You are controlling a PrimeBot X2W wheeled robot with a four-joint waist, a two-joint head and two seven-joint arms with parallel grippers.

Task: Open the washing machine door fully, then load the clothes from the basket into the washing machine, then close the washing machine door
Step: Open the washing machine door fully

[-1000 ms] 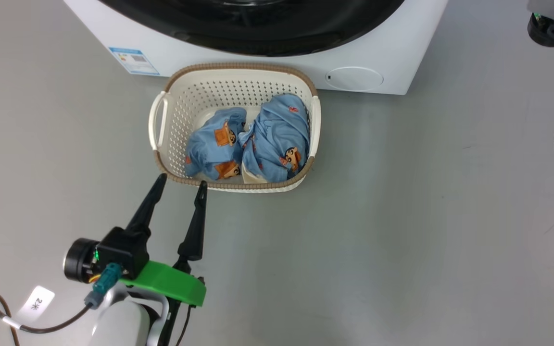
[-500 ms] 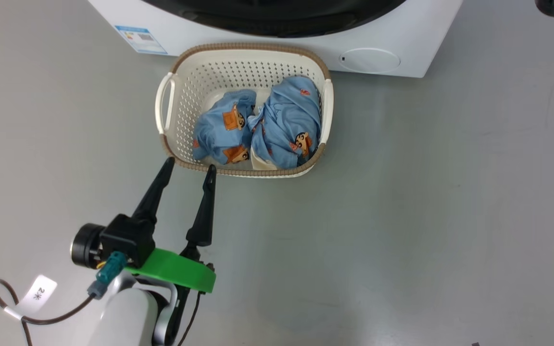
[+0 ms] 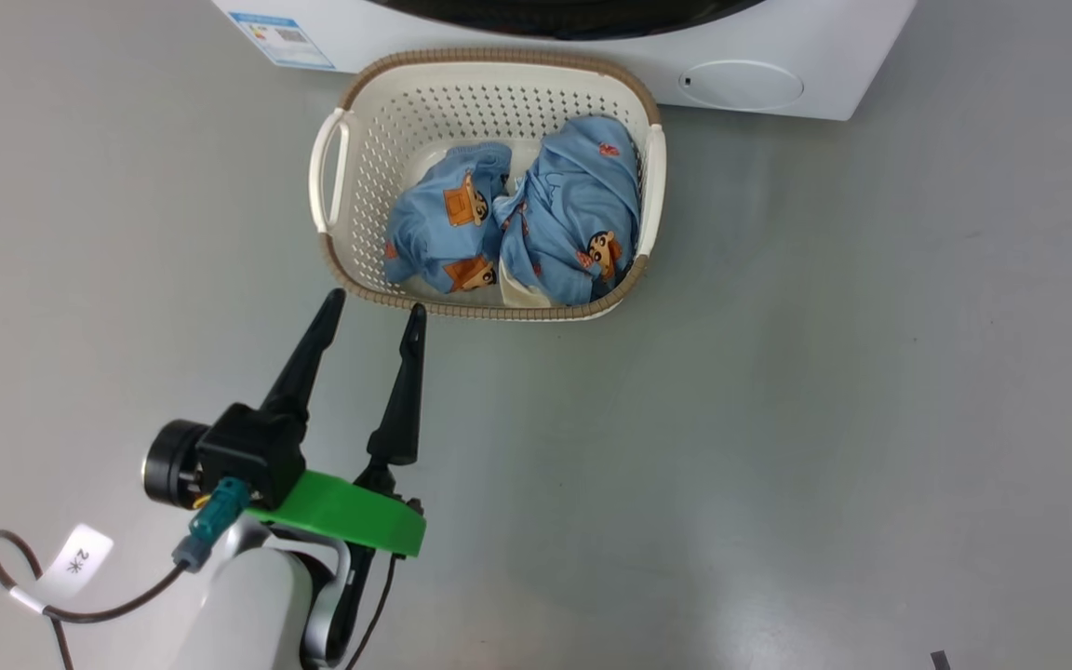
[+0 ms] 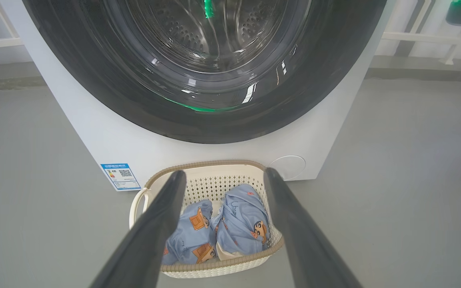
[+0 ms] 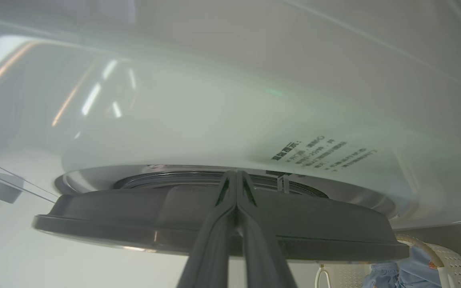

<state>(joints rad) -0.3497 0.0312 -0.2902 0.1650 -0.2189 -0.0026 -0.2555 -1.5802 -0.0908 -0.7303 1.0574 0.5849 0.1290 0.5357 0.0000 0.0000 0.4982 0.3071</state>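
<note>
A blue energy sticker (image 4: 120, 176) with a QR code sits at the lower left corner of the washing machine (image 3: 499, 37) front; its print is too small to read. Lines of dark Chinese print (image 5: 320, 154) on the white panel are too blurred to read. A white tag (image 3: 77, 561) on a brown cable by the left arm bears a "2" and another mark.

The washing machine door (image 4: 94, 92) lies against the front in the left wrist view, the steel drum showing through its glass. A small round white flap (image 3: 741, 84) is at the front's lower right.

The basket (image 3: 378, 167) stands on the floor just before the machine, below the door. The clothes (image 3: 536, 214) lie bundled across both its halves.

The left gripper (image 3: 378, 302) is released, its fingers spread, tips just short of the basket's near left corner. The right gripper (image 5: 236, 174) is clenched on nothing, its tips at the door's rim.

The floor (image 3: 778, 372) is smooth grey; white rails (image 4: 422, 38) run along a pale wall behind.
</note>
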